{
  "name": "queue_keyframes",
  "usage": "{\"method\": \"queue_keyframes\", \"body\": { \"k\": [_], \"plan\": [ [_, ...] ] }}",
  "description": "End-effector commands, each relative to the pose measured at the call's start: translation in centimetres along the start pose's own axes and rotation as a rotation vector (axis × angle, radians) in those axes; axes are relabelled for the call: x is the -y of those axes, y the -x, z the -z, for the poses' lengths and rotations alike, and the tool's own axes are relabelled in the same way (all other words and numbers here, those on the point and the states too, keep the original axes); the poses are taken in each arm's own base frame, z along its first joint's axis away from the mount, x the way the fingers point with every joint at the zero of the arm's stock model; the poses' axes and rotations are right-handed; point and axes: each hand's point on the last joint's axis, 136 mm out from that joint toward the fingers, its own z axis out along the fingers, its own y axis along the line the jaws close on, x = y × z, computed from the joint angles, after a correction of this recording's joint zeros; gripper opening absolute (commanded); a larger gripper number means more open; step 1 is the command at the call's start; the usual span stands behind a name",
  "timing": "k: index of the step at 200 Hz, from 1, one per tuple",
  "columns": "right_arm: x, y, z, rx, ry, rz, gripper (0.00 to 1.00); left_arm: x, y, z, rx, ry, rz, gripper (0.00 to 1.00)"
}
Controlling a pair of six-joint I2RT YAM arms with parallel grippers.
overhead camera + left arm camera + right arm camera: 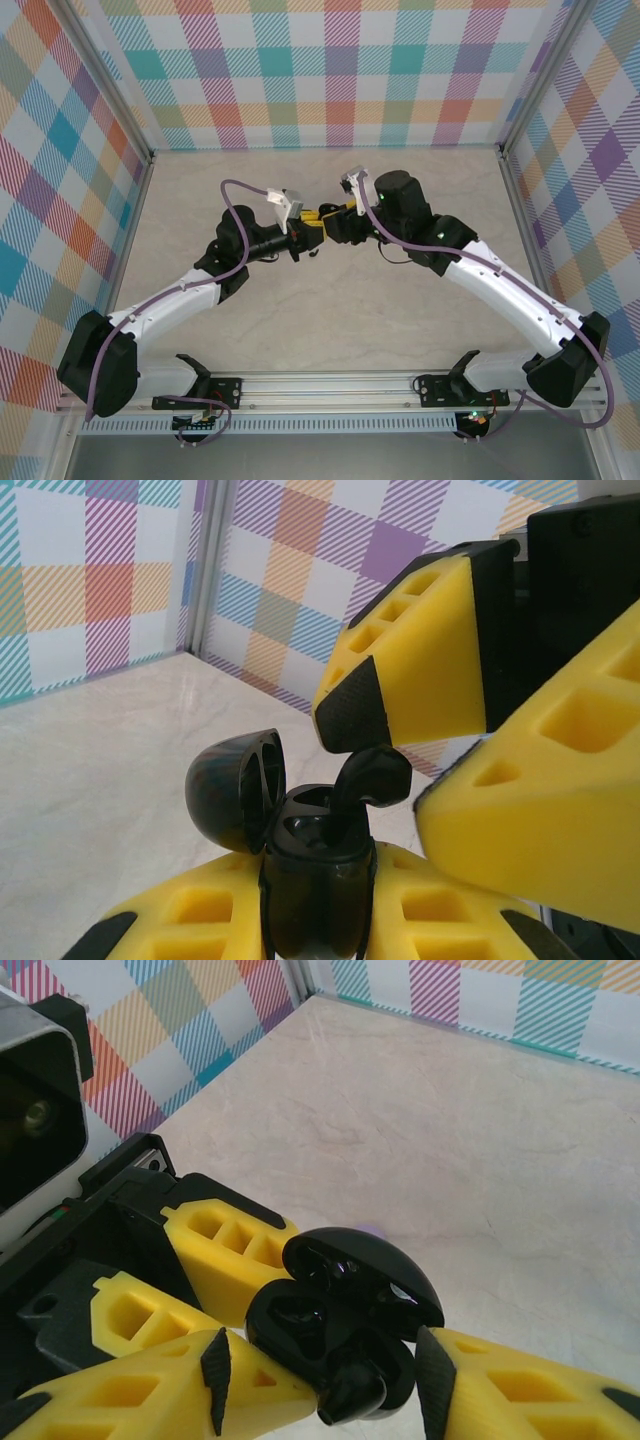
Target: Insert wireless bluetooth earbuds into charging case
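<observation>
Black earbud standing in the open charging case, held up between the two grippers

Left gripper (315, 925) is clamped on the black charging case (310, 880), its yellow fingers pressed to both sides of the body; the lid (232, 790) is hinged open and tilts back to the left in the left wrist view. A black earbud (368, 780) sits in one well of the case, its upper part standing above the rim. Right gripper (325, 1390) stands around the earbud with jaws parted: the right wrist view shows a clear gap at one black pad (216, 1380), while the other pad lies just beside the earbud, and I cannot tell whether it touches. Seen from the top camera, both grippers meet over the middle of the pale marble-look tabletop (330, 330).
</observation>
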Motion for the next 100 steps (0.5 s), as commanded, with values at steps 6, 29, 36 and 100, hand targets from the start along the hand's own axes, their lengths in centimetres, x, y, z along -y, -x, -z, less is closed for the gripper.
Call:
{"method": "queue_keyframes", "body": {
  "k": [6, 29, 36, 100],
  "plan": [
    [-0.3, 1.8, 1.9, 0.051, -0.014, -0.017, 0.55, 1.1, 1.8, -0.3, 0.045, -0.038, -0.029, 0.00],
    [0.2, 1.8, 2.1, 0.050, -0.049, -0.030, 0.56, 1.0, 1.8, -0.2, 0.045, -0.029, -0.030, 0.00],
    [0.5, 1.6, 2.1, 0.043, -0.064, -0.031, 0.56, 1.0, 1.8, -0.1, 0.047, -0.027, -0.030, 0.00],
    [2.0, 0.4, 1.6, -0.002, -0.142, -0.053, 0.56, 0.8, 2.3, 0.2, 0.056, 0.001, -0.043, 0.00]
  ]
}}
